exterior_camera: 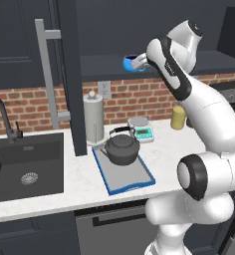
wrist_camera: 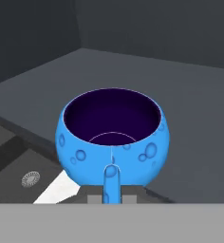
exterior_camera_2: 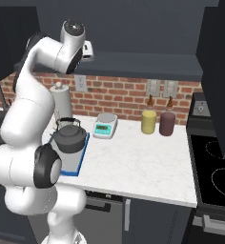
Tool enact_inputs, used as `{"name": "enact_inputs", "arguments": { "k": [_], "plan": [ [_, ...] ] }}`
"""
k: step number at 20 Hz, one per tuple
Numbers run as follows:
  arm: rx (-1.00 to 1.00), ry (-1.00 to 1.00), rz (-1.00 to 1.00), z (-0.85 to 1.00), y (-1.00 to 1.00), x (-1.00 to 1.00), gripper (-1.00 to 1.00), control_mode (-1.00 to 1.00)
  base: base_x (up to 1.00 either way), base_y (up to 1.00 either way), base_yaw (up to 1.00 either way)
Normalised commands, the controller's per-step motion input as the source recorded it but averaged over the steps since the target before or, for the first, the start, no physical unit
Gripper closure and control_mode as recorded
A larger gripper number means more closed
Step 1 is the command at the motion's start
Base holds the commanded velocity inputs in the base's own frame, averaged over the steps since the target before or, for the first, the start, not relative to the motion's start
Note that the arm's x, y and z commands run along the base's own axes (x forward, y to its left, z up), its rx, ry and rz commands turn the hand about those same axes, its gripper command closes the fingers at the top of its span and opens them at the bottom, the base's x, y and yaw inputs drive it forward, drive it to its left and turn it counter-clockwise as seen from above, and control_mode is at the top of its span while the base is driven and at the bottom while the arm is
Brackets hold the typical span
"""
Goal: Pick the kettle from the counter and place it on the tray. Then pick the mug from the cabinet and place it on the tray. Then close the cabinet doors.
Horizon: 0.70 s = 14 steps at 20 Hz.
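Nearest us the kettle (exterior_camera: 122, 148) sits on the tray (exterior_camera: 139, 178), and beyond and above the tray we have our gripper (wrist_camera: 112, 198) clamped on the mug (wrist_camera: 113, 135) handle at the cabinet (exterior_camera: 154, 62) shelf.

Base views flank the counter (exterior_camera: 79, 184); hand view (close) faces the mug (wrist_camera: 113, 135).

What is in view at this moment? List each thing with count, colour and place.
kettle: 1, dark grey, on tray
tray: 1, blue-rimmed, on counter
mug: 1, blue, cabinet shelf, handle at tool
paper towel: 1, grey, behind tray
scale: 1, grey, right of kettle
jars: 2, yellow and maroon, by wall
sink: 1, black, left
doors: 2, navy, open
counter: 1, white
tool: 1, shut on mug handle
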Motion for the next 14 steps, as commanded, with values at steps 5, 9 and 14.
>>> {"name": "enact_inputs", "arguments": {
  "k": [5,9,14],
  "plan": [
    [0.0,0.01,0.17,0.0,-0.03,-0.93,1.0,-1.0,0.0,0.0,0.0],
    [0.0,0.04,0.12,-0.07,0.0,-0.98,1.0,-1.0,0.0,0.0,0.0],
    [0.0,0.08,0.13,-0.17,0.0,-0.9,1.0,-1.0,0.0,0.0,0.0]
  ]
}}
